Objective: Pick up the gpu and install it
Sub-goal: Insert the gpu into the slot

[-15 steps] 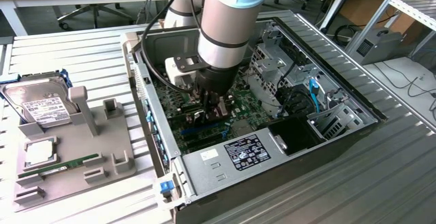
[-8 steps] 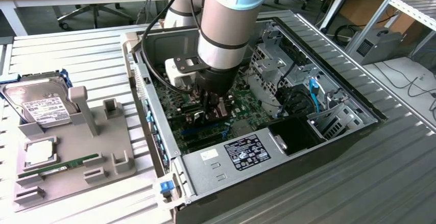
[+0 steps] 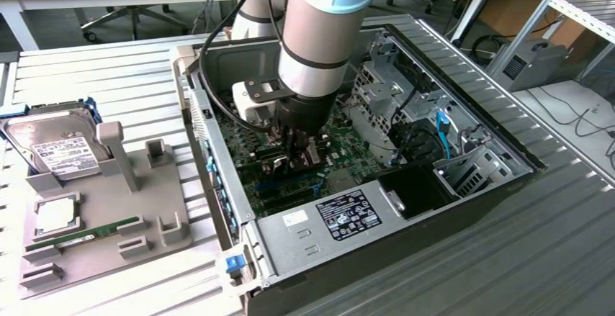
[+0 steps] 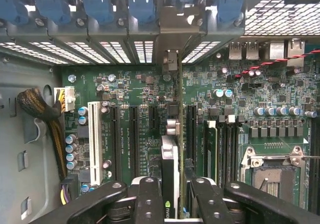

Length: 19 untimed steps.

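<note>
Pincer (image 4: 176, 191) clamps the gpu (image 4: 170, 156) edge-on above the motherboard (image 4: 140, 88), an Nvidia mark (image 4: 167, 211) on its edge.

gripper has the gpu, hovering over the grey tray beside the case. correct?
Not quite. The gripper holds the gpu, but inside the case, above the motherboard, not over the grey tray. The exterior view shows the arm reaching into the case.
</note>
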Tool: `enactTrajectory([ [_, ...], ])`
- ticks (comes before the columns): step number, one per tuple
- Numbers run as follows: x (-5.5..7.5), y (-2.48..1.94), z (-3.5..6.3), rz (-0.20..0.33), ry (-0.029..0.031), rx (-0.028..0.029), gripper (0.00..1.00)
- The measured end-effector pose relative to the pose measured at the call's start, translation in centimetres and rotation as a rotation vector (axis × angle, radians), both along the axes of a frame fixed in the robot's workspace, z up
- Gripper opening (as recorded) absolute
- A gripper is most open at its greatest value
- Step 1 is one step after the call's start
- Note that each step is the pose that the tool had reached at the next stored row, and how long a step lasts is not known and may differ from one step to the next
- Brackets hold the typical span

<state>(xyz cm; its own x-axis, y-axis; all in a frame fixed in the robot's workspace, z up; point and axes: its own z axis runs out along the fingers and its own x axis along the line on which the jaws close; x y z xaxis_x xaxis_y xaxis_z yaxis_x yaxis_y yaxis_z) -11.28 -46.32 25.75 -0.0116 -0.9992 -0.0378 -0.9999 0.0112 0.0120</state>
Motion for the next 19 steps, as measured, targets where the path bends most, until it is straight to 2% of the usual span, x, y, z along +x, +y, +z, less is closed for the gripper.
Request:
enactTrajectory([
  [19,-0.01,0.02,-0.24,0.0,0.0001,0.0,0.27],
])
